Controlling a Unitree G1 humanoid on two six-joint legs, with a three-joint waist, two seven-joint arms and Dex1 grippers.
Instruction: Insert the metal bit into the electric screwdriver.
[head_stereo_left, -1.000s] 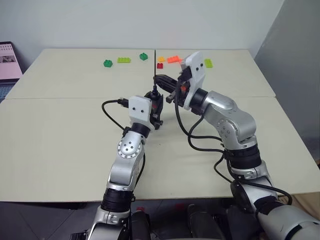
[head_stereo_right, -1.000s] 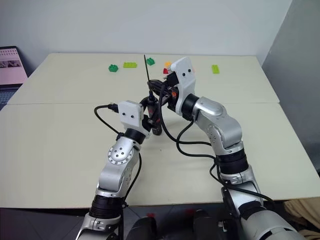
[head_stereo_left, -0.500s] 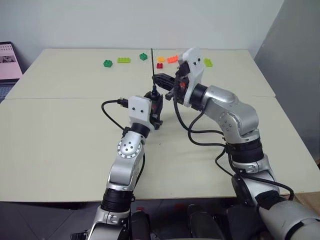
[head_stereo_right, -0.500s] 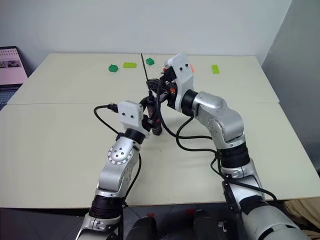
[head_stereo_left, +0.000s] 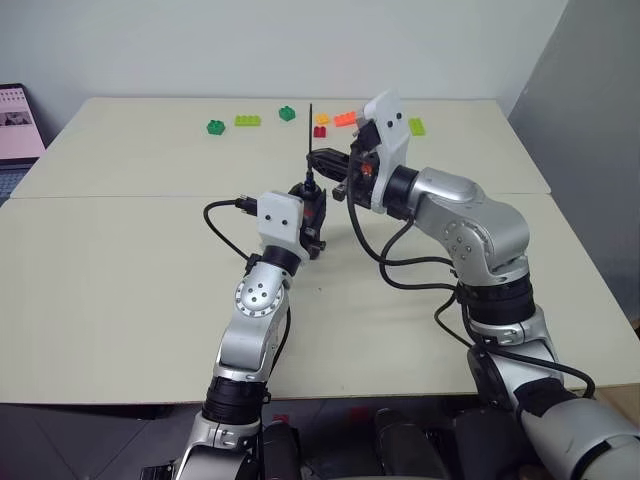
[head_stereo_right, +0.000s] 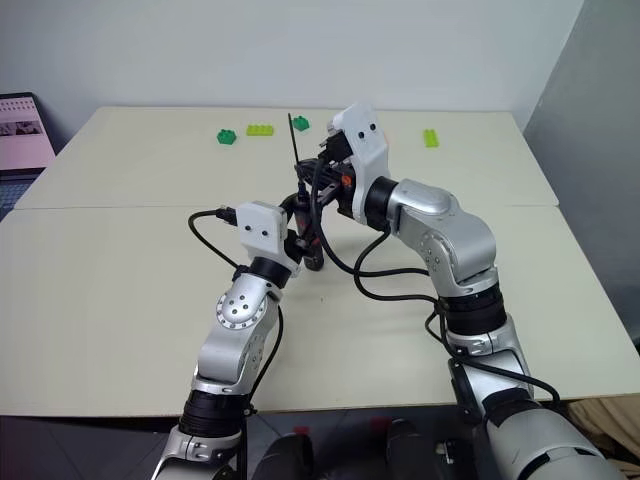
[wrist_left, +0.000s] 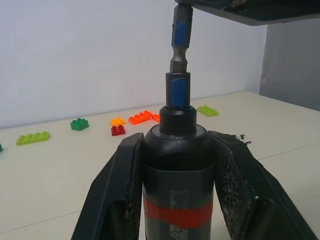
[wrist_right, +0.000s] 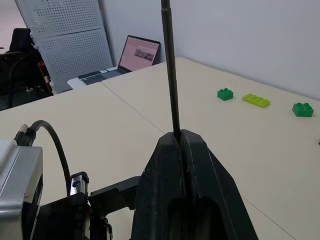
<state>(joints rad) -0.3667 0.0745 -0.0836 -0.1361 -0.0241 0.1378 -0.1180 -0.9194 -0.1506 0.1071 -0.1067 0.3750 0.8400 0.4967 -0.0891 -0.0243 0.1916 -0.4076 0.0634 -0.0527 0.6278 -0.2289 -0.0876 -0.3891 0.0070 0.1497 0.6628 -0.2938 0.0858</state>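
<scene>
standing needle-thin metal bit (wrist_right: 169, 70) over red-banded black electric screwdriver (wrist_left: 177, 165)

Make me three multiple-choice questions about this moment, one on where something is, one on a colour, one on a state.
1. Where is the screwdriver?
A. lying on the table
B. in the left pincer
C. beside the laptop

2. What colour is the band on the screwdriver?
A. red-orange
B. yellow
C. white

3. How is the right pincer?
A. wide open
B. shut on nothing
C. shut on the bit

Answers:
1 B: the left wrist view shows both black fingers against the screwdriver's body.
2 A: the band shows red-orange between those fingers.
3 C: the right wrist view shows the thin rod rising from between the closed fingers.
</scene>
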